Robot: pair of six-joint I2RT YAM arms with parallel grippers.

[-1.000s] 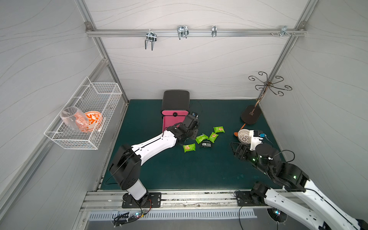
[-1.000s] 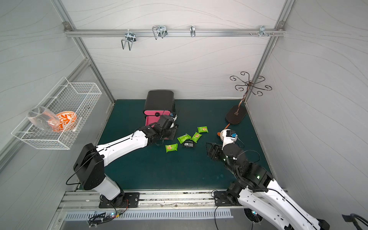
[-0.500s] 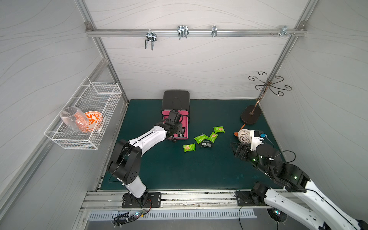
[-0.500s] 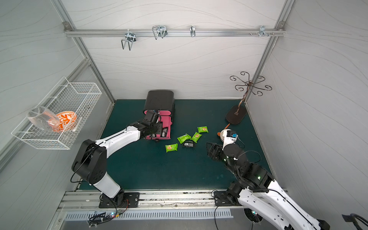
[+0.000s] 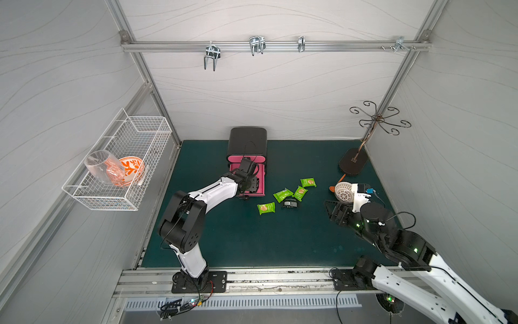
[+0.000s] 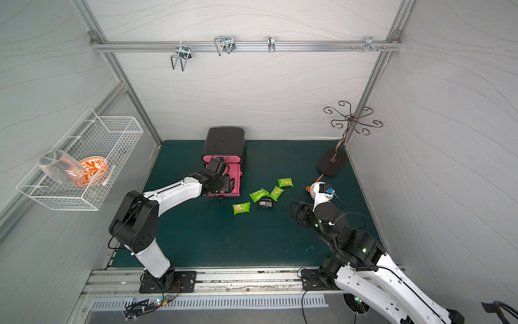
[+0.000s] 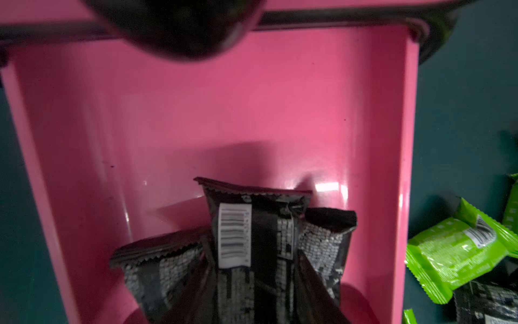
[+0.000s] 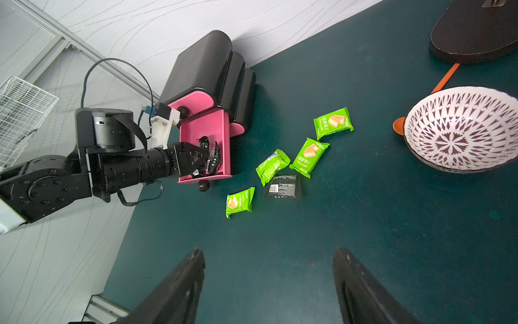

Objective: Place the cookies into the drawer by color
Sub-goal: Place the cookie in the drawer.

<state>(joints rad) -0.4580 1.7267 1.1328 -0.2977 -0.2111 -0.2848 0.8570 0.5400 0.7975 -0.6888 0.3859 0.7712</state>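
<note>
Over the open drawer [image 7: 280,98], the black packet [image 7: 235,232] points lengthwise inward.

This is a robotics lab test cell: white panel walls [image 5: 266,98] in aluminium framing [image 5: 152,92] box in a dark green surface [image 5: 252,238]. Two robot arms [image 5: 213,193] [image 5: 392,238] are bolted to a metal rail [image 5: 280,280] along the surface's front edge, with loose cables [image 5: 173,308] beyond it. A bar [image 5: 280,46] of metal hooks [image 5: 256,45] spans the wall above the surface's far edge, and a wire basket [image 5: 145,131] hangs on the wall to its left.
</note>
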